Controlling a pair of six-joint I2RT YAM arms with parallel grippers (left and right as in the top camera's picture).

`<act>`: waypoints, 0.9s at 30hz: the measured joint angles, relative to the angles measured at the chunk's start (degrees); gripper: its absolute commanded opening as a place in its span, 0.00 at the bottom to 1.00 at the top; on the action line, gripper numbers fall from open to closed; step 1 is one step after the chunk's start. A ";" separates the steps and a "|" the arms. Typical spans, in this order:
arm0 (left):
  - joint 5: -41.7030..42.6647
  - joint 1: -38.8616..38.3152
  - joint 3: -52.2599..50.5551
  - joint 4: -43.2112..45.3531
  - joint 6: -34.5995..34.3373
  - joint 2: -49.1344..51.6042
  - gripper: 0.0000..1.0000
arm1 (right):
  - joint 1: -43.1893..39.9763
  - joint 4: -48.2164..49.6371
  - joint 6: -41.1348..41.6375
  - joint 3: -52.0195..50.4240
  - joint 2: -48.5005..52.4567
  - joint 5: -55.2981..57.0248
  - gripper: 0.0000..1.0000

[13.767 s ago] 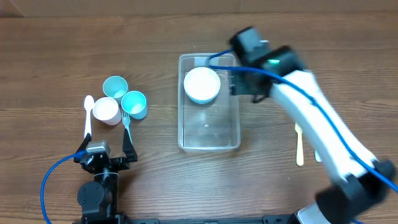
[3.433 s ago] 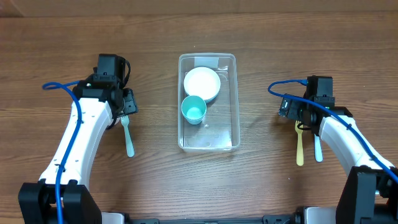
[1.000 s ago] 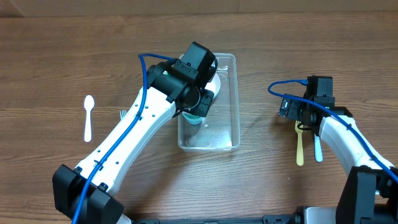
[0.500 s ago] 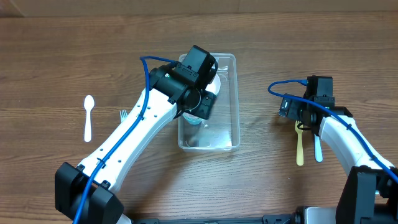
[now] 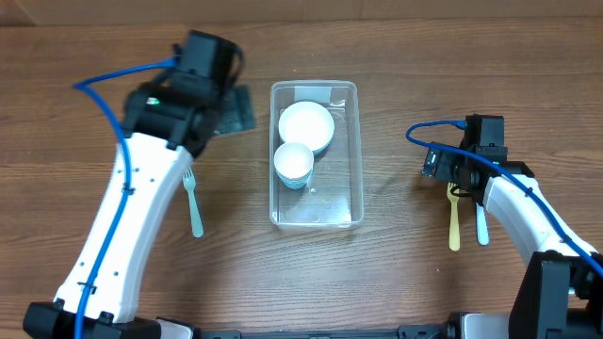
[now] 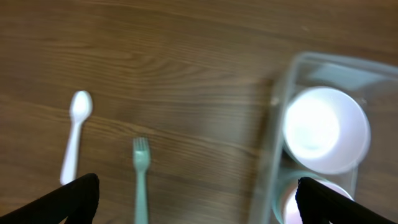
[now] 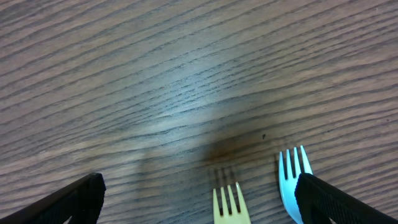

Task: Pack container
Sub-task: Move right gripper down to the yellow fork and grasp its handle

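My left gripper point(image 6: 199, 199) gapes empty; teal fork point(image 6: 140, 183) lies lower left. I'd straddle its handle mid-length, descend square, then carry to container point(image 5: 317, 202). Right gripper point(image 7: 199, 196) gapes too.

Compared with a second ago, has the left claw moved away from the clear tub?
Yes. The left gripper has pulled off leftward, from above the container to over the wood left of it, jaws open.

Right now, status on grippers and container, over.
Both open, empty: left gripper beside container, right gripper over yellow fork, blue fork. Container holds white bowl, stacked cups. Nothing blocking it.
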 measured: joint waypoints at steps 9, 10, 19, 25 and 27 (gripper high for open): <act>-0.87 3.06 0.04 -2.10 -0.39 -0.15 1.00 | 0.00 0.04 0.02 0.00 0.00 0.02 1.00; -0.90 3.06 0.04 -2.10 -0.39 -0.15 1.00 | 0.00 0.00 0.02 0.00 0.00 0.02 1.00; -0.90 3.06 0.04 -2.10 -0.39 -0.15 1.00 | 0.00 7.28 0.02 -0.07 0.00 0.00 1.00; -0.87 3.06 0.04 -2.12 -0.39 -0.15 1.00 | -0.02 6.78 0.07 -0.07 0.00 -2.19 1.00; -0.87 3.06 0.04 -2.10 -0.39 -0.15 1.00 | -0.07 4.42 0.22 -0.11 0.00 -6.47 1.00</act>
